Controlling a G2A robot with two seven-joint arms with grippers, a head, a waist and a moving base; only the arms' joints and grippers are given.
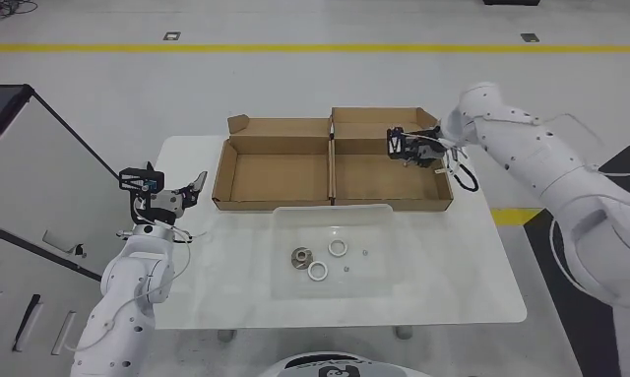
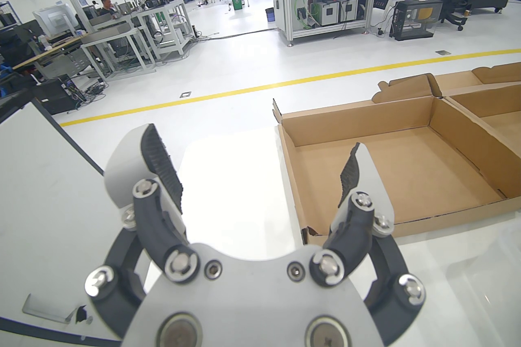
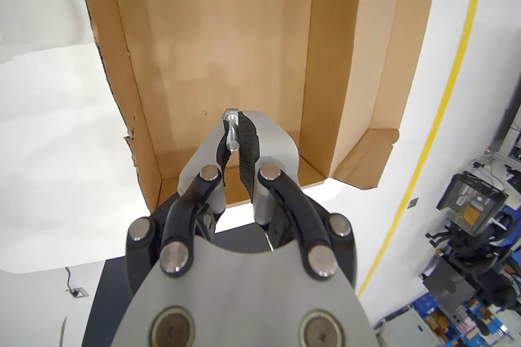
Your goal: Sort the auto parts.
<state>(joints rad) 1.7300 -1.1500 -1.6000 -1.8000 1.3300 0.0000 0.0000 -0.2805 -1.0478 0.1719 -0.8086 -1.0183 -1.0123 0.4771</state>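
Lying side by side across the far half of the white, round-cornered table (image 1: pixel 463 269): two shallow brown boxes of corrugated cardboard, the left box (image 1: pixel 271 175) and the right box (image 1: pixel 379 178), meeting along a middle wall, with flaps folded out along the far edges.

Sitting just near of them, centred on the table: one clear rectangular plastic tray (image 1: pixel 374 279). Resting inside it: one grey flanged metal part (image 1: pixel 298 258), two smooth white rings (image 1: pixel 338 248) to the right of and near that part, and two tiny pale bits (image 1: pixel 365 249), too small to identify.

Hovering above the far right part of the right box: the right gripper (image 3: pixel 235 121), pinching one silver threaded bolt (image 3: pixel 231 133) between black ribbed pads, with the hex head poking out past the fingertips. Separating bolt from tray: the right box's near wall.

Hanging over the table's left edge, just left of the left box: the left gripper (image 2: pixel 252 139), spread wide and gripping nothing, showing pale metal fingers faced with black ribbed pads.
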